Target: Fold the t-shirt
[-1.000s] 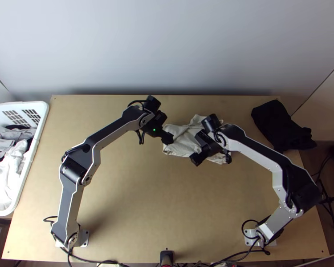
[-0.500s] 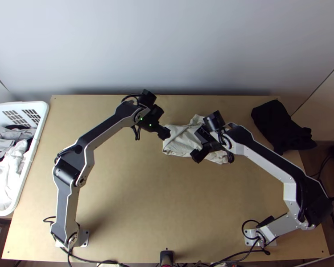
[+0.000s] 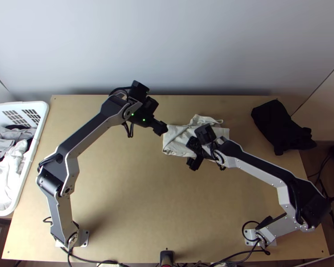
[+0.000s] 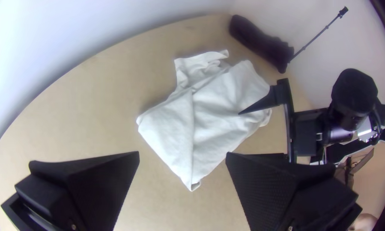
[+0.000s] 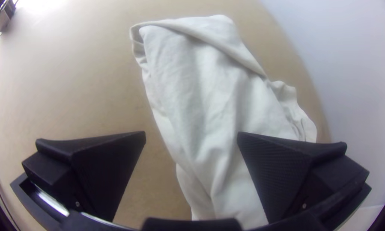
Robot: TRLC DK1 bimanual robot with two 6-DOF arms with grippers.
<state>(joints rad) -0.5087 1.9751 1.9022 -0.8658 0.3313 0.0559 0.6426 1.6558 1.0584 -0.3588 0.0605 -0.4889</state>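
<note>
Your left arm bends outward, then in, aiming its wide-spread gripper (image 3: 156,117) at the T-shirt (image 3: 180,139). Your right arm angles across, its gripper (image 3: 193,153) also gaping, by the shirt's near edge; you can't tell whether it touches. That wrist hides part of the cloth, which lies mid-table toward the wall: soft white fabric, folded over, creased, one rim ruffled.

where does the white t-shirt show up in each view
Top view: the t-shirt lies right of centre, toward the table's far edge.
Left wrist view: mid-picture, beyond the left hand.
Right wrist view: between the right hand's fingers and beyond.
Shared landmark: the pale wall.
</note>
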